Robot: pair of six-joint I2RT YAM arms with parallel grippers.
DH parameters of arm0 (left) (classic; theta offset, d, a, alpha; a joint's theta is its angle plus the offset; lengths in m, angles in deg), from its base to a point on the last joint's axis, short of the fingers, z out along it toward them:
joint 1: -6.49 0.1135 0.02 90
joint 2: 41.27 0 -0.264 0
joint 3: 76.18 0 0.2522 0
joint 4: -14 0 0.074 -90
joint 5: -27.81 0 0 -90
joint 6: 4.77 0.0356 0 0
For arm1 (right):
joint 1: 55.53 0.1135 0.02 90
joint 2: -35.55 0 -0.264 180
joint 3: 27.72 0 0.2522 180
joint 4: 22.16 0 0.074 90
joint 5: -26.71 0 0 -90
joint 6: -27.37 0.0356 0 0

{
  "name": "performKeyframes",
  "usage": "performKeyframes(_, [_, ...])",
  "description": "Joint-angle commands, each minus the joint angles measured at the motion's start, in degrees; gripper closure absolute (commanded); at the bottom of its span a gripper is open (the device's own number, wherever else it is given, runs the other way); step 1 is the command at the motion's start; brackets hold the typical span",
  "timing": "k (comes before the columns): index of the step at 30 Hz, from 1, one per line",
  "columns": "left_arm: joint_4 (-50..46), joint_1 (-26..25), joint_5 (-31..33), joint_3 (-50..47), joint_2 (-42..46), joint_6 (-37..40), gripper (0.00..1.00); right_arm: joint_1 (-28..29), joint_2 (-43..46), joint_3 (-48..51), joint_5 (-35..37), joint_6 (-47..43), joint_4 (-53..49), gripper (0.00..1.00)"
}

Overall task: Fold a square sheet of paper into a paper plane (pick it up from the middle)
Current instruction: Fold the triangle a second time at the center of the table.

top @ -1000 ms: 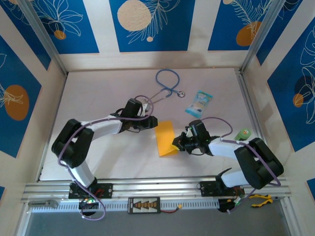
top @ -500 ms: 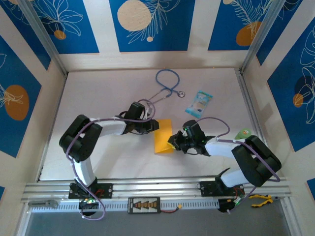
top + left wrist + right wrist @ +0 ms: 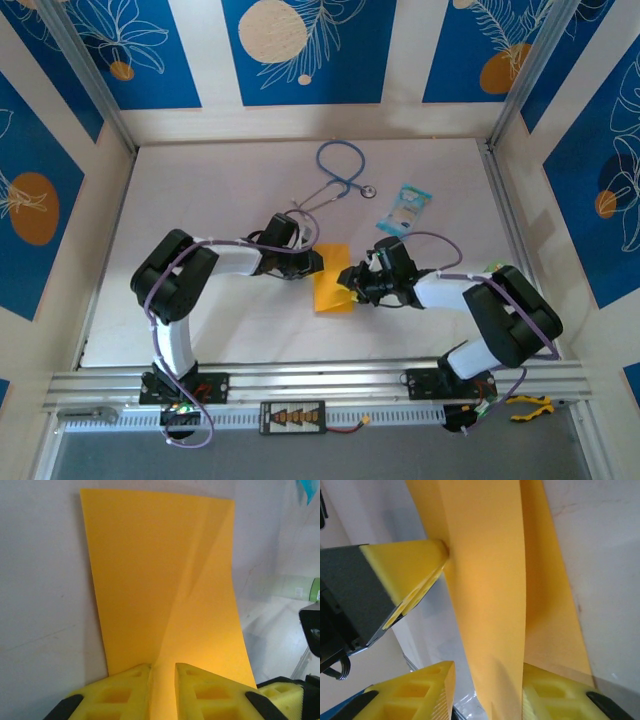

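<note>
The square sheet of paper is orange-yellow and folded into an upright rectangle at the table's middle. My left gripper meets its upper left edge. In the left wrist view the paper runs up from between the yellow fingers of the left gripper, which stand close together with a small gap between them. My right gripper is at the paper's right edge. Its jaws are apart, and a loose flap of the paper passes between them. A left fingertip touches the flap's far edge. A paper plane is out of view.
A blue stethoscope lies at the back of the table. A light-blue printed packet sits at the back right. A green object rests near the right wall. Metal frame rails run along both sides and the near edge.
My left gripper slid right onto the paper's edge and narrowed its jaws. My right gripper's jaws went from shut to apart and moved slightly left. The paper shifted a little left.
</note>
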Motion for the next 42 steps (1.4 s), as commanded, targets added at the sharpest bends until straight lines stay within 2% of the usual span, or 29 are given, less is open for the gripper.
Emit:
performKeyframes(1, [-1.2, -0.6, -0.8, -0.9, -1.3, 1.6, 0.81, -1.4, -1.2, -2.0, -4.0, -3.1, -0.6, 0.65])
performKeyframes(18, [-1.5, -0.6, -0.8, -0.7, -1.1, 3.4, 0.81, -6.8, -7.3, -6.4, -12.1, -10.8, -2.1, 0.66])
performKeyframes(26, [-1.4, -0.6, -1.1, -0.6, 0.0, 4.5, 0.8, -8.9, -10.4, -7.6, -15.0, -13.2, -2.6, 0.77])
performKeyframes(32, [-1.1, -0.6, -0.6, -0.6, 2.9, 6.6, 0.71, -9.5, -11.7, -8.4, -16.5, -13.9, -2.9, 0.9])
performKeyframes(35, [-1.5, -0.6, 1.2, -1.4, 5.8, 7.8, 0.64, -9.6, -11.3, -8.3, -15.9, -13.0, -3.1, 0.93])
performKeyframes(38, [-3.2, -1.5, 5.7, -2.8, 10.2, 10.8, 0.6, -9.4, -9.5, -7.1, -12.7, -9.7, -2.6, 0.94])
performKeyframes(42, [-4.0, -6.3, 14.7, -6.0, 17.8, 17.1, 0.6, -8.5, -5.9, -6.5, -7.7, -5.6, -4.5, 0.95])
